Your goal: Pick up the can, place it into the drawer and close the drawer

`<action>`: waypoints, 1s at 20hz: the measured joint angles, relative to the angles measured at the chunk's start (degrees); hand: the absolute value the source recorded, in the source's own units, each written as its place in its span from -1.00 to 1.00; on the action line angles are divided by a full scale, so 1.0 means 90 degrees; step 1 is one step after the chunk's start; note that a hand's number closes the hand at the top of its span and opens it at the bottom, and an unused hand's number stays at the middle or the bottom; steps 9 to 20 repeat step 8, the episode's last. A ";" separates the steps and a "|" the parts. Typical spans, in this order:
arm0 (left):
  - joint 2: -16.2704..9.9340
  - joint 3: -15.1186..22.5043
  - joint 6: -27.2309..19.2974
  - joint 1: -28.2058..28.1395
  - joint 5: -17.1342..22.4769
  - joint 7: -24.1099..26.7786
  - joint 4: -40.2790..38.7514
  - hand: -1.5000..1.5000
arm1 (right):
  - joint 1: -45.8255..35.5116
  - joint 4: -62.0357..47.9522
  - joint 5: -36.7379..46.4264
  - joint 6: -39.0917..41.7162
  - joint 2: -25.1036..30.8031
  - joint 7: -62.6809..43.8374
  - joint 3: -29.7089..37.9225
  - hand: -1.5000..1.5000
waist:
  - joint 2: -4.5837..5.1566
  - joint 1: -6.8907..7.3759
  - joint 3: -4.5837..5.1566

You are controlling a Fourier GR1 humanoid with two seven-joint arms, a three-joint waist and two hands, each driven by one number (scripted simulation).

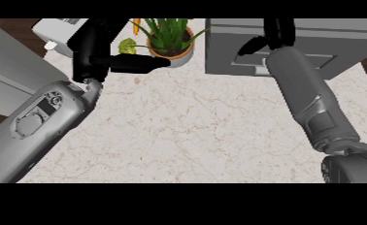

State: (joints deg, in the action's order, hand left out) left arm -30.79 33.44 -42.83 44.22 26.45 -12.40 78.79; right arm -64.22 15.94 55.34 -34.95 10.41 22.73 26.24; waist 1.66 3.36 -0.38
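No can shows anywhere in the head view. The grey drawer unit (pixel 315 40) stands at the counter's back right, with its front panel (pixel 243 66) facing me. My right hand (pixel 278 34) lies over the unit's top, at the end of a forearm stretched far forward. The picture's upper edge cuts the hand off, so whether it holds anything stays hidden. My left hand (pixel 97 44) is raised at the back left, open, fingers straight. Its thumb (pixel 140 64) points right toward the plant pot and touches nothing.
A potted green plant (pixel 171 42) stands at the back centre, between the two hands. A small green vegetable (pixel 127 46) and an orange carrot (pixel 136 24) lie just left of it. A white appliance (pixel 57 30) sits in the back left corner. A grey surface (pixel 18 69) borders the marble counter (pixel 193 122) on the left.
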 measured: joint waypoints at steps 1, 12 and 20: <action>-0.0044 -0.0031 0.0030 -0.0036 0.0008 0.0005 0.0031 -1.00 | -0.0040 0.0022 -0.0171 0.0119 -0.0039 0.0110 0.0136 -1.00 | -0.0003 0.0001 -0.0003; -0.0088 -0.0158 0.0000 -0.0387 -0.0053 0.0087 0.0226 -1.00 | -0.0256 0.0092 -0.1285 0.0859 -0.0269 0.0575 0.1007 -1.00 | -0.0033 -0.0068 -0.0001; -0.0088 -0.0158 0.0000 -0.0387 -0.0053 0.0087 0.0226 -1.00 | -0.0256 0.0092 -0.1285 0.0859 -0.0269 0.0575 0.1007 -1.00 | -0.0033 -0.0068 -0.0001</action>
